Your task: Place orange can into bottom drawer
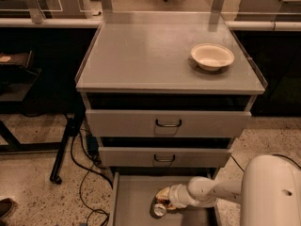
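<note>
Low in the camera view, the robot's white arm (214, 190) reaches leftward into the pulled-out bottom drawer (134, 197), a wide, shallow grey metal tray at the foot of a grey metal cabinet (89, 86). Its claw (163, 202) hangs just over the drawer's flat floor, gripping a small dented orange-gold drink can (160, 209) whose shiny silver end faces the camera. Above sit two upper grey drawers (168, 123) with dark curved handles. On the flat grey counter (150, 51), toward its right edge, rests a cream round bowl (212, 56). Black cables (81, 173) trail across the speckled floor at left.
</note>
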{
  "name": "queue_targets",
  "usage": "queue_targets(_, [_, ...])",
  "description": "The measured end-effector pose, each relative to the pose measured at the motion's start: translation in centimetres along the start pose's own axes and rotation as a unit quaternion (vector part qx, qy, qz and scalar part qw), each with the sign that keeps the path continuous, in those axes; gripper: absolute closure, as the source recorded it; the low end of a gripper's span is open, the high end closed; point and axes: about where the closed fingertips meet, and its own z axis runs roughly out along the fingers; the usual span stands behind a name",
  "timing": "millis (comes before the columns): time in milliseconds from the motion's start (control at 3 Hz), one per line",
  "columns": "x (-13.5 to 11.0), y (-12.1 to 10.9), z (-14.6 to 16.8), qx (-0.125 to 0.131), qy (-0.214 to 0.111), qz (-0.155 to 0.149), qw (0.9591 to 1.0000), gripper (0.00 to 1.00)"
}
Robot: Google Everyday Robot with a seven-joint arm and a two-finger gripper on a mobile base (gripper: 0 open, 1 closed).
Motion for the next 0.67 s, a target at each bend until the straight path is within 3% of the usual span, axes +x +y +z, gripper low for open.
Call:
queue_targets(333, [1.0,-2.3,3.3,0.020,0.003,0.012,0.9997,1.00])
queue_targets(667, [0.7,-3.8,6.3,0.030,-0.014,0.019,0.9993,1.00])
